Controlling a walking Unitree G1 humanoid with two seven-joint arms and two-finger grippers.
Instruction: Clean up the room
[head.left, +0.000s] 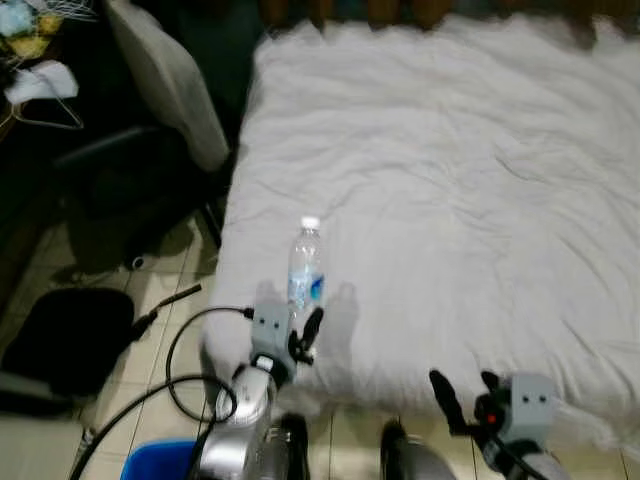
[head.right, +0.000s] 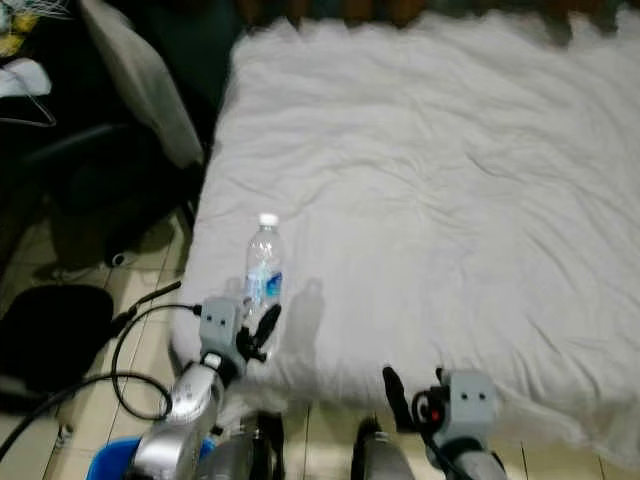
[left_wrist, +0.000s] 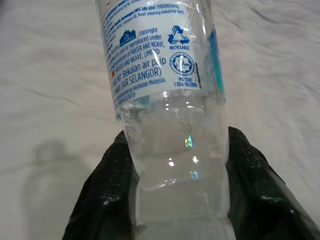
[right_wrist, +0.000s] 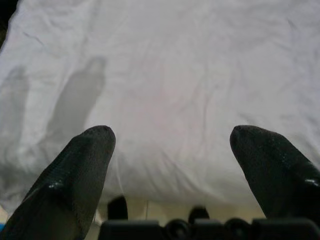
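One water bottle (head.left: 305, 262) is held up over the bed's (head.left: 480, 180) front left corner, and the left gripper (head.left: 300, 335) is squeezing its lower part. I think it is grabbed but not put away yet. The right gripper (head.left: 465, 395) hangs spread wide with nothing in it. A blue bin (head.left: 160, 462) waits on the floor below the left arm, and a black cable (head.left: 180, 350) loops close beside it.

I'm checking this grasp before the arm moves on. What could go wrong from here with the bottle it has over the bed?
The left gripper has its jaws shut low on the water bottle, near the base, so the tall upright bottle could tip or pivot when carried. The clear plastic looks thin and smooth in the left wrist view and might slip or crush. A black cable loops beside that arm and could snag.
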